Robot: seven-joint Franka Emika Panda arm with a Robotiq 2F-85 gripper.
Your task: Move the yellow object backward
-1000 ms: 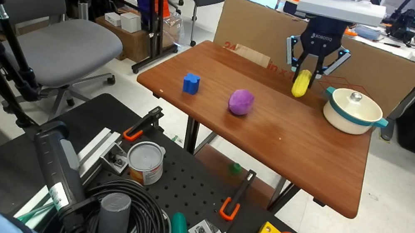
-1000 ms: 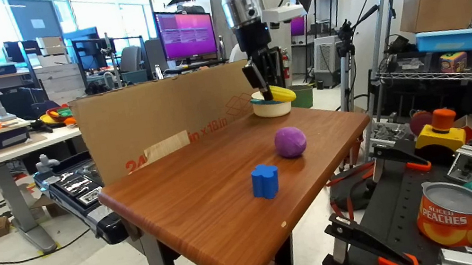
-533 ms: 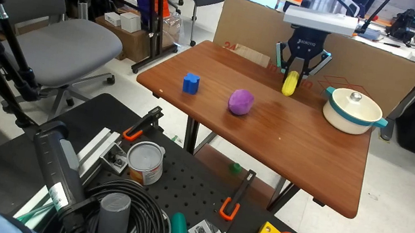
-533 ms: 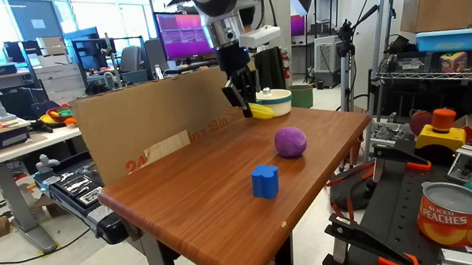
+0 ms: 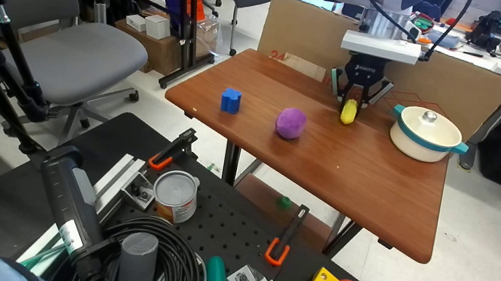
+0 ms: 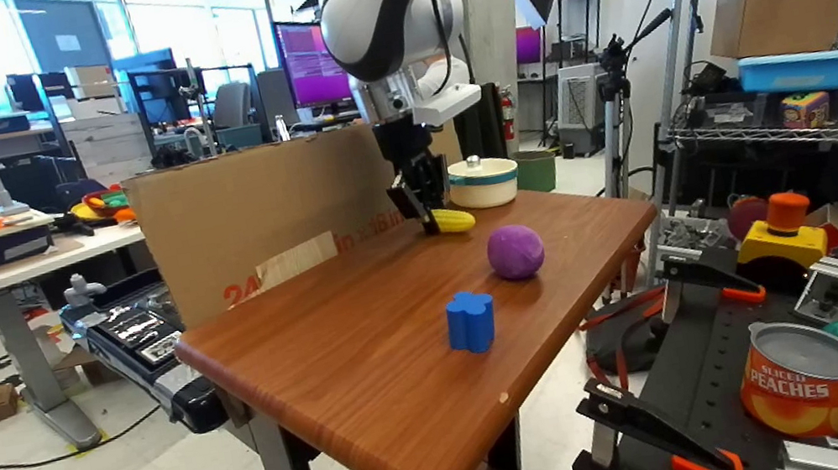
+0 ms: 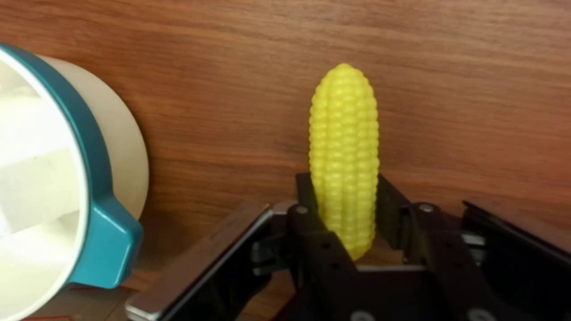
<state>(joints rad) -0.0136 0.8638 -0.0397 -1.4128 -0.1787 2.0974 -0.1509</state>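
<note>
Yellow corn [image 7: 344,133]; tight in claw [image 7: 345,191]

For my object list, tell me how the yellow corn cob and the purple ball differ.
The yellow corn cob is long and narrow, whereas the purple ball is roundish. The cob's surface shows rows of kernels; the ball shows no such rows. The cob is held in the end effector, while the ball rests on the table, ungripped. Both are mainly one colour.
</note>
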